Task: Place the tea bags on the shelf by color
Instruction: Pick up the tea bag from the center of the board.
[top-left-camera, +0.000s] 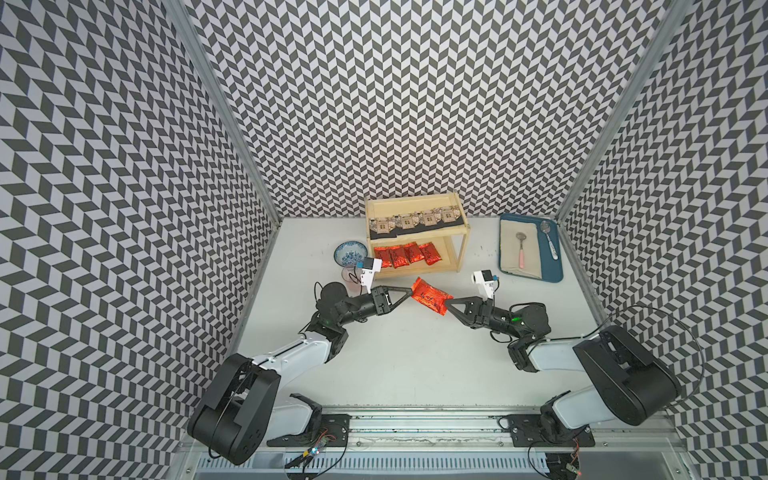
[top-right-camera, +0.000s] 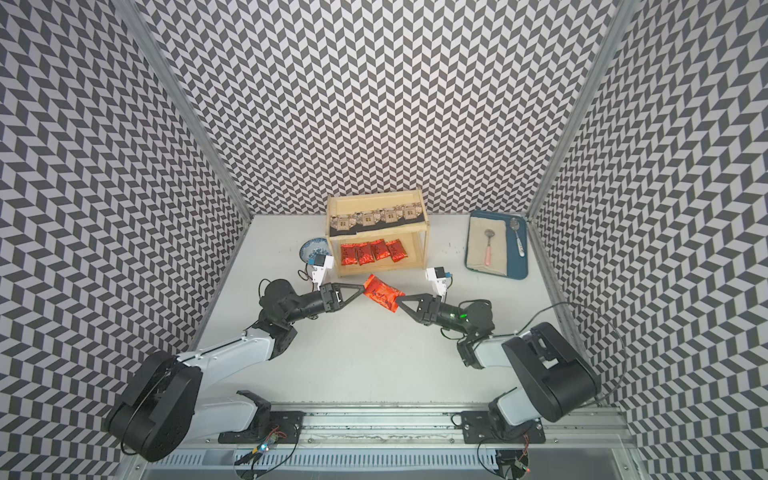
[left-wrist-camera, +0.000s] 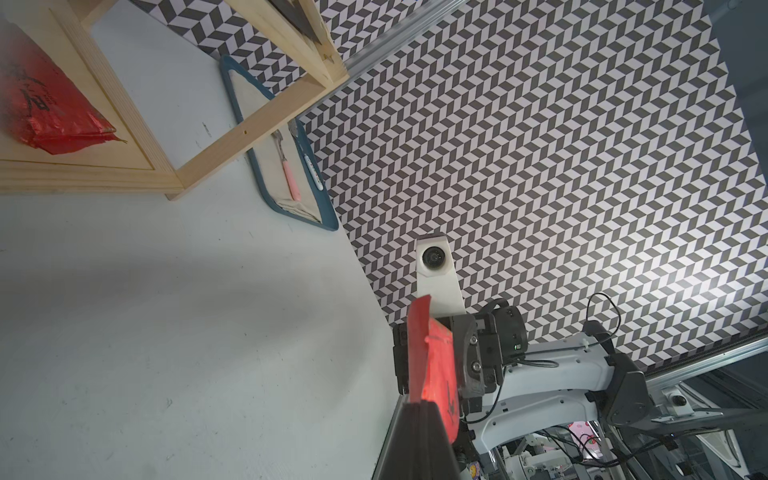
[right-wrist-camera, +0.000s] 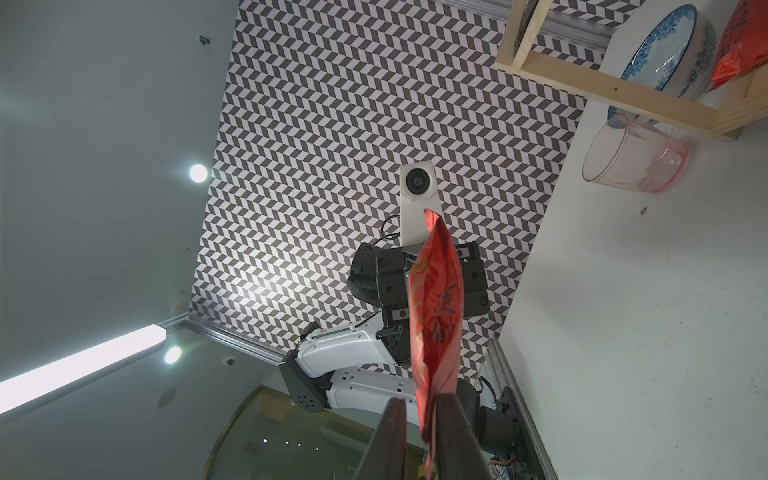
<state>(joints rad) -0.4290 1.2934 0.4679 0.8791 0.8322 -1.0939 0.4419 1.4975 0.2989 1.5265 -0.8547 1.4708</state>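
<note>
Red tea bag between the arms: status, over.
Left gripper shut on one end of red tea bag. Right gripper astride other end, grip unclear. Bag aloft before shelf; nothing between.

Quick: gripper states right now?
Left gripper: closed, holding the red tea bag.
Right gripper: fingers either side of it; grip cannot be told.

Pouch (top-left-camera: 430, 302): glossy crinkled red foil. Shelf (top-left-camera: 415, 272): pale bare wood, matt. Tray (top-left-camera: 555, 257): smooth blue plastic; beige cloth (top-left-camera: 519, 257) inside. Table (top-left-camera: 395, 353): matt white.
</note>
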